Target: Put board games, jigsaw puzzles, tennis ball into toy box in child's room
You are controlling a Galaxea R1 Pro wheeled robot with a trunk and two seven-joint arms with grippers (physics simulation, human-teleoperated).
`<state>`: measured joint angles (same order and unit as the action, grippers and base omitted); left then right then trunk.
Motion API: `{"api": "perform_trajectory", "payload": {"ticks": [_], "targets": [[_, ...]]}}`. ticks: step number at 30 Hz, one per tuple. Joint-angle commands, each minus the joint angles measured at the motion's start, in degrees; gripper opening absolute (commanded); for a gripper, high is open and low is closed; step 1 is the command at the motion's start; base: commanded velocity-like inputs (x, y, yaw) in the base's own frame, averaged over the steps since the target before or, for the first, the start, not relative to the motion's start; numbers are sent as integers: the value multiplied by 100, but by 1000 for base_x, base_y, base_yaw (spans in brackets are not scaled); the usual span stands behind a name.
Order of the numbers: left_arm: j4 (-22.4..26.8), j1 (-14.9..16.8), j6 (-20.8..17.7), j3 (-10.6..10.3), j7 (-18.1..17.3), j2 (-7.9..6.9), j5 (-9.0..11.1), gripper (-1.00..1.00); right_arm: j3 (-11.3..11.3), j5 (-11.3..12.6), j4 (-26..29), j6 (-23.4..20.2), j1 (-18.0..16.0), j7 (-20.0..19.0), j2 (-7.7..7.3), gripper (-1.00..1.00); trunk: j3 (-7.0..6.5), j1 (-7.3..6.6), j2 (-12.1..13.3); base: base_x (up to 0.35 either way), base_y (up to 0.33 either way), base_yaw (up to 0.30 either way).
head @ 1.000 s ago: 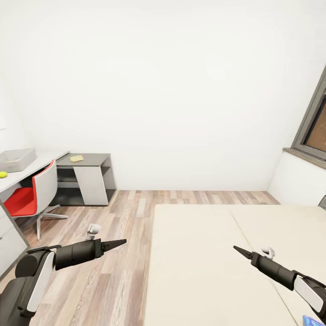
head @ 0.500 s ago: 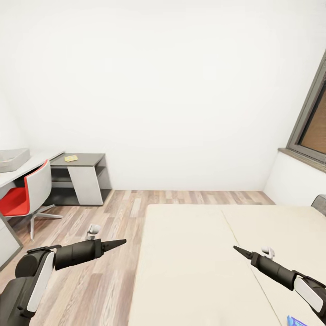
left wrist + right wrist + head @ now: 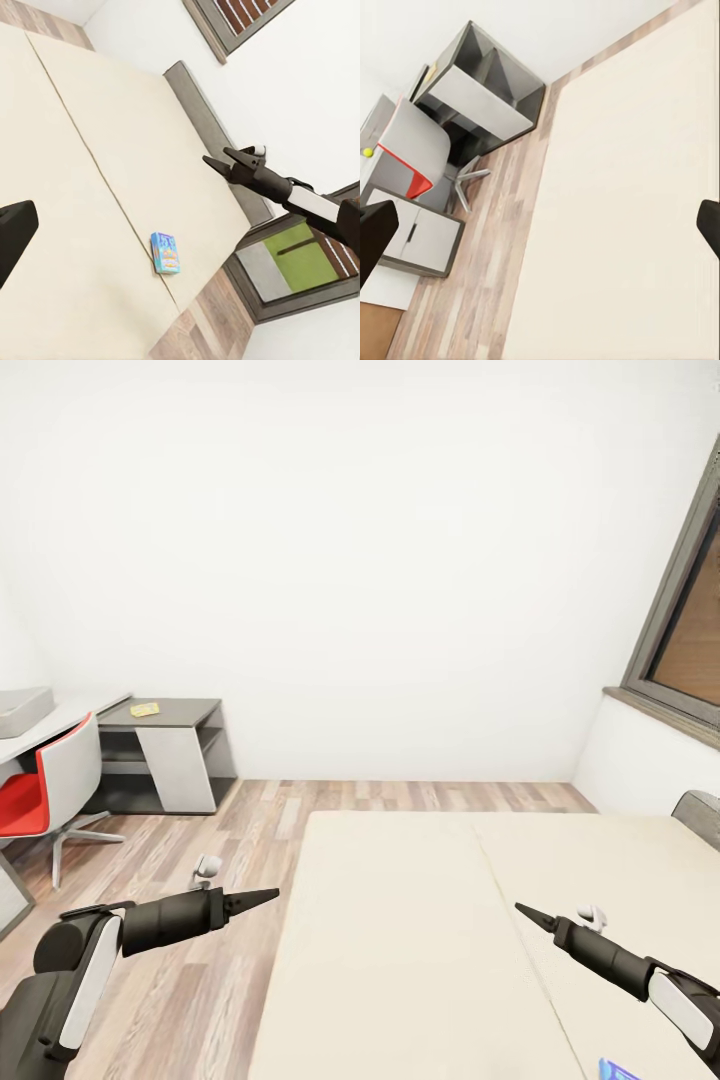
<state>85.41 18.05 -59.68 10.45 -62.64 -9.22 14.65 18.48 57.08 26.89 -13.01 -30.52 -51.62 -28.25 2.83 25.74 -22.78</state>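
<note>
Near: left gripper (image 3: 272, 895) over the wood floor (image 3: 210, 980), fingers spread open, holding nothing. Right gripper (image 3: 521, 909) over the bed (image 3: 400, 950), also open and empty. A blue board game (image 3: 166, 252) lies flat on the mattress at the near right, by the seam. Farther left: red-and-white chair (image 3: 55, 785) at the table (image 3: 165, 712). A flat yellowish toy (image 3: 144, 709) sits on its dark low section. Toy box (image 3: 22, 711) at far left edge; tennis ball (image 3: 367, 152) near it.
</note>
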Motion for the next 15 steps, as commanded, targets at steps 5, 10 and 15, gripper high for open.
{"api": "perform_trajectory", "payload": {"ticks": [5, 10, 15], "targets": [[2, 6, -26, 4, -20, -1, -6, 100, 24, 61, 0, -52, -6, -6, -5, 100, 14, 4, -14, 0, -237, 0], [2, 6, -26, 2, -20, -1, -6, 100, 24, 61, 0, -52, -6, -6, -5, 100, 14, 4, -14, 0, -237, 0], [2, 6, -26, 2, -20, -1, -6, 100, 24, 60, 0, -52, -6, -6, -5, 100, 14, 4, -14, 0, -237, 0]]}}
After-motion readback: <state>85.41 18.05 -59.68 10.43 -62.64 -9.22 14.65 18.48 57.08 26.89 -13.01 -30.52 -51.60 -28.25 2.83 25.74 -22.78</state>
